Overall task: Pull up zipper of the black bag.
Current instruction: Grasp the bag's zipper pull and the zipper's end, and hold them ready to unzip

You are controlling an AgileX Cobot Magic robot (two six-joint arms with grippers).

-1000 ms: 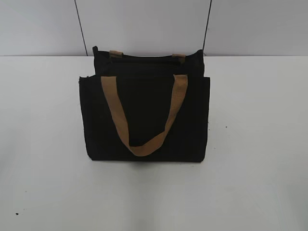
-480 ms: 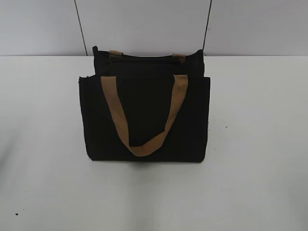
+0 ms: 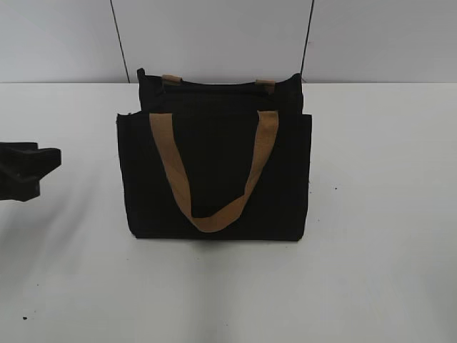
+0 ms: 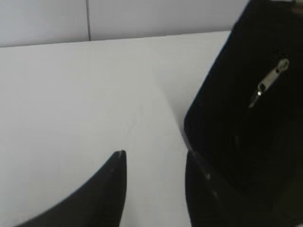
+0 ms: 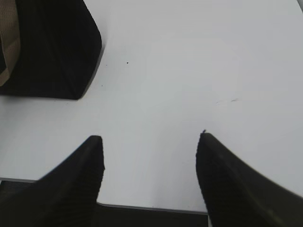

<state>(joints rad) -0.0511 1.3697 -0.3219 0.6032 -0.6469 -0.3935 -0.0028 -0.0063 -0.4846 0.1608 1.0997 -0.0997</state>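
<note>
The black bag (image 3: 214, 179) stands upright in the middle of the white table, its tan strap handle (image 3: 214, 214) hanging down the front panel. Its dark zipper line (image 3: 214, 87) runs along the top edge. In the left wrist view the bag's side (image 4: 236, 132) fills the right, with the silvery zipper pull tab (image 4: 270, 82) hanging on it. My left gripper (image 4: 156, 158) is open and empty, just left of the bag; it enters the exterior view at the left edge (image 3: 28, 171). My right gripper (image 5: 150, 142) is open and empty above the table's front edge, right of the bag's corner (image 5: 57, 52).
The white table (image 3: 378, 271) stretches out on all sides of the bag. A grey wall with two dark vertical seams (image 3: 120, 43) rises behind it. The table's front edge shows in the right wrist view (image 5: 151, 208).
My left gripper has come into the exterior view at the left edge. The bag has not moved.
</note>
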